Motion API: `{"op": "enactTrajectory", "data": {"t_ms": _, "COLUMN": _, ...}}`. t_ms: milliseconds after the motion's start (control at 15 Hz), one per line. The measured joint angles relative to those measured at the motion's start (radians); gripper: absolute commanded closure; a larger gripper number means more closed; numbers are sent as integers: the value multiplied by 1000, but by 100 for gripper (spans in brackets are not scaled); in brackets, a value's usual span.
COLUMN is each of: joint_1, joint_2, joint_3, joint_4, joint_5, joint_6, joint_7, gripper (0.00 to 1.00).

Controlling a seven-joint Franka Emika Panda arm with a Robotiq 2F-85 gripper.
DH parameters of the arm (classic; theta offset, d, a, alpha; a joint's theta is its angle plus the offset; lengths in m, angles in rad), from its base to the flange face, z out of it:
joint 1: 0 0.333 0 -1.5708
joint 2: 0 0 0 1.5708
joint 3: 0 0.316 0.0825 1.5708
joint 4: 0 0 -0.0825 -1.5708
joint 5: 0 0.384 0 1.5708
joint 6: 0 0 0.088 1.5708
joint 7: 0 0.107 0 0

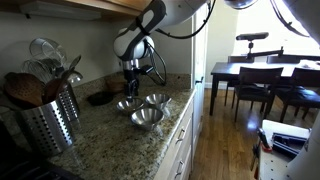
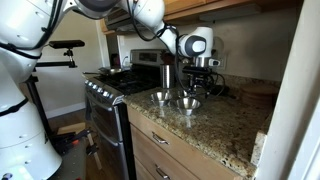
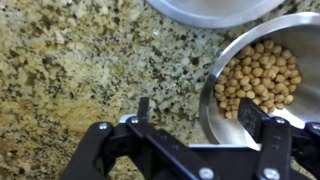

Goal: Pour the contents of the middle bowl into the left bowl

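Wrist view: the pincer [image 3: 197, 112] stands apart. One finger shows over bare tabletop [image 3: 80, 70] and the other over the inside of the middle bowl [image 3: 258, 80], so the bowl's left wall lies between them. Contact with the wall cannot be confirmed. The bowl sits upright on the tabletop, its floor covered by chickpeas [image 3: 262, 72].

Location: in an exterior view the middle bowl [image 1: 128, 104] appears to be the one directly under the pincer, at the left of the group. The left bowl [image 1: 147, 118] lies just beside it, nearer the camera.

Handling (judgement):
- The bowl is thin steel, so it is stiff and light. The load adds modest weight.
- The polished wall is slippery. Take hold at the rim, one finger inside and one outside, and clamp firmly.
- Held at one edge, the bowl may pivot in the grip.
- Chickpeas roll freely, so tilt slowly over the wide rim.

Count:
- Bowls: three, all about the same size.
- Pincer: one.
- Chickpeas: too many to count.
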Motion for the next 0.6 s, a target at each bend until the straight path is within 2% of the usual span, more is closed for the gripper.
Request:
{"op": "enactTrajectory", "data": {"t_ms": 67, "joint_1": 0, "joint_2": 2, "joint_3": 0, "joint_4": 0, "joint_5": 0, "joint_6": 0, "joint_7": 0, "gripper": 15}}
{"op": "enactTrajectory", "data": {"t_ms": 200, "joint_1": 0, "joint_2": 4, "joint_3": 0, "joint_4": 0, "joint_5": 0, "joint_6": -1, "joint_7": 0, "gripper": 12}}
{"op": "enactTrajectory", "data": {"t_ms": 600, "joint_1": 0, "joint_2": 10, "joint_3": 0, "joint_4": 0, "joint_5": 0, "joint_6": -1, "joint_7": 2, "gripper": 16}}
